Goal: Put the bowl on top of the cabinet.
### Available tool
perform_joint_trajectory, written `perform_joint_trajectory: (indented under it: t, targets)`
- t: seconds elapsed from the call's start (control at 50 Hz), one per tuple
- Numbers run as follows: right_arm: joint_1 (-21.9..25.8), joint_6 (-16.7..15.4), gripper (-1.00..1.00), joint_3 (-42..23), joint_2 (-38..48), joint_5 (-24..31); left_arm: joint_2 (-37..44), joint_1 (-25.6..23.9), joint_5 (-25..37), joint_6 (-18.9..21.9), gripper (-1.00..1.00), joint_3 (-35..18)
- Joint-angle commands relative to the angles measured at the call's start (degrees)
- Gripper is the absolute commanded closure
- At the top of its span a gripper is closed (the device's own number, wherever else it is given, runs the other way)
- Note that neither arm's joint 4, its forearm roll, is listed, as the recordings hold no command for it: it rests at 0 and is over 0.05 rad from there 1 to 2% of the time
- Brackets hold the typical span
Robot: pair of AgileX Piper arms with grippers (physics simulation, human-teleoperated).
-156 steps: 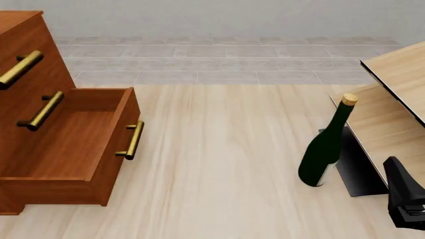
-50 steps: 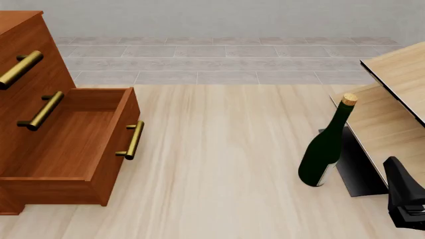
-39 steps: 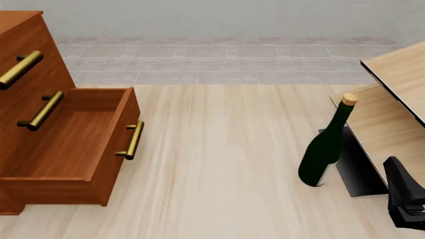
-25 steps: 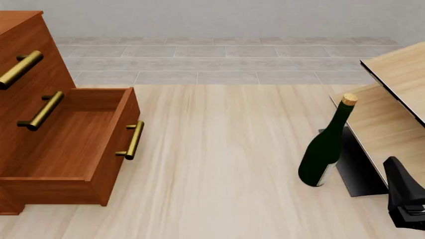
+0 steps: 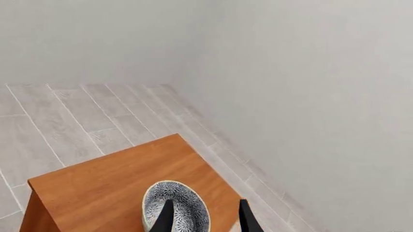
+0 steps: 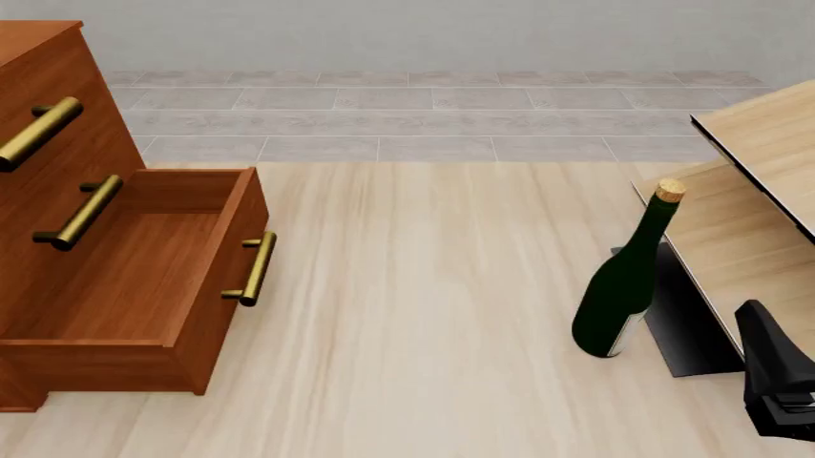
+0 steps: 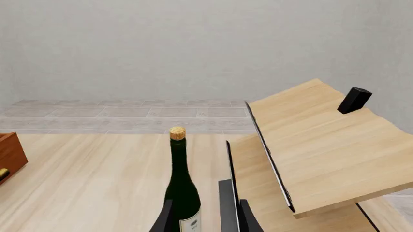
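left wrist: bowl (image 5: 175,213) on cabinet (image 5: 103,186) top | front: bowl unseen

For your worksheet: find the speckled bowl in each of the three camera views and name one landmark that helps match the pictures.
Left wrist view: bowl sits on the cabinet top, at the left gripper.
Front view: not in it.
Right wrist view: not in it.
Shared landmark: the cabinet, also a corner in the right wrist view.

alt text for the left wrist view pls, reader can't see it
A speckled bowl sits on the cabinet top, one fingertip of the left gripper over its inside and the other past its rim. Beyond are grey floor tiles and a plain wall.
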Motion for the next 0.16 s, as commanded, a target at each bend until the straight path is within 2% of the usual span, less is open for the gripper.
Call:
perform_joint_trajectory:
  t: [0.02, 0.16]
  targets:
    - [0.0, 0.0, -1.0, 0.0, 0.0, 0.0, -0.9, -1.3, 0.1, 0.2, -1.0, -0.4]
    - [0.0, 0.0, -1.0, 0.0, 0.0, 0.0, -1.0, -2.0, -0.1, 0.5, -1.0, -0.3]
